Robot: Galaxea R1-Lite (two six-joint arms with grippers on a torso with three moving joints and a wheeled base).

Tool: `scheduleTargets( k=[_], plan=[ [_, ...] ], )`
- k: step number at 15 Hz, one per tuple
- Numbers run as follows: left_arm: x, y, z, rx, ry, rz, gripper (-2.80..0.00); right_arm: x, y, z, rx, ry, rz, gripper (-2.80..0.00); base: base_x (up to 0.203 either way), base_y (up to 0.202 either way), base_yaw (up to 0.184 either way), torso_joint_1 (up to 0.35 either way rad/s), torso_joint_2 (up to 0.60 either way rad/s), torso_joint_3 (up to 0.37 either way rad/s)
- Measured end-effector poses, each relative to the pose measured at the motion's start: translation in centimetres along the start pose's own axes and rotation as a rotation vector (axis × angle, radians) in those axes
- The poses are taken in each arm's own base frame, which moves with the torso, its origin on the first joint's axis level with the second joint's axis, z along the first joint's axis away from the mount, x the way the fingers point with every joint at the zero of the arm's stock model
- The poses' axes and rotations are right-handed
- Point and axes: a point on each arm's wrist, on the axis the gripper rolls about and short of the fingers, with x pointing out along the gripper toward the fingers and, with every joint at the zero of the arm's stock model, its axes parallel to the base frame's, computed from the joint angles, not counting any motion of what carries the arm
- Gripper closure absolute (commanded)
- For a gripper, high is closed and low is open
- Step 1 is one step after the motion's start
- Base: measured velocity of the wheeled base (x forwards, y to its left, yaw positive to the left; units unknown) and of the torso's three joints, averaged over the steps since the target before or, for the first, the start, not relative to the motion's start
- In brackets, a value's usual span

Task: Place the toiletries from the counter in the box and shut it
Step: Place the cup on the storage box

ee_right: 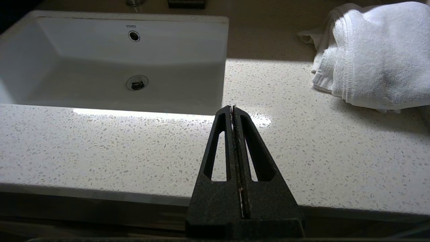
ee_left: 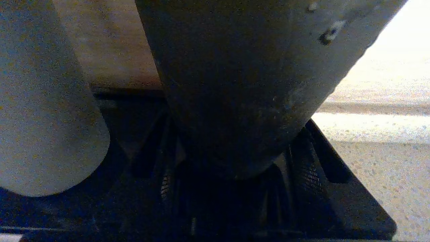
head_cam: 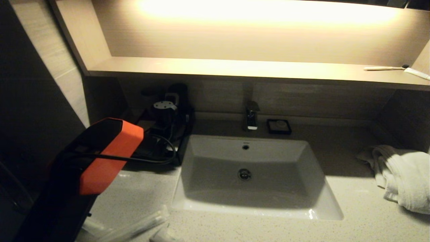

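Observation:
Pale wrapped toiletry packets (head_cam: 134, 228) lie on the speckled counter (head_cam: 352, 215) at its front left. A toothbrush (head_cam: 384, 68) and a white tube (head_cam: 417, 73) lie on the lit shelf at the far right. My left arm (head_cam: 111, 151) reaches into the dark back left corner and hides its gripper in the head view. In the left wrist view the left gripper (ee_left: 237, 117) has its jaws standing apart on either side of a dark rounded object (ee_left: 235, 84), beside a pale cylinder (ee_left: 40, 117). I cannot pick out the box. My right gripper (ee_right: 232, 107) is shut and empty over the counter's front edge.
A white sink (head_cam: 252, 201) is set in the middle of the counter, with a tap (head_cam: 251, 117) and a black soap dish (head_cam: 278, 126) behind it. A white towel (head_cam: 403, 174) lies at the right. Dark appliances and a cable (head_cam: 168, 114) crowd the back left.

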Motion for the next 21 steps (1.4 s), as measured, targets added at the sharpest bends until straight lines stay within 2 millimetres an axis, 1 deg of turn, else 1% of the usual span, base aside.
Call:
scheduleTargets(
  k=[8,15,21],
  plan=[
    [0.5,-0.1,-0.2,-0.001,-0.005,0.001,0.00,0.0,0.0,0.0,0.000,0.000,0.000,0.00,0.000,0.000,0.000,0.000,0.00,0.000],
    [0.9,0.6,-0.3,0.000,-0.002,0.013,0.00,0.0,0.0,0.0,0.000,0.000,0.000,0.00,0.000,0.000,0.000,0.000,0.00,0.000],
    [1.1,0.6,-0.7,0.005,0.011,0.013,0.00,0.0,0.0,0.0,0.000,0.000,0.000,0.00,0.000,0.000,0.000,0.000,0.00,0.000]
  ],
)
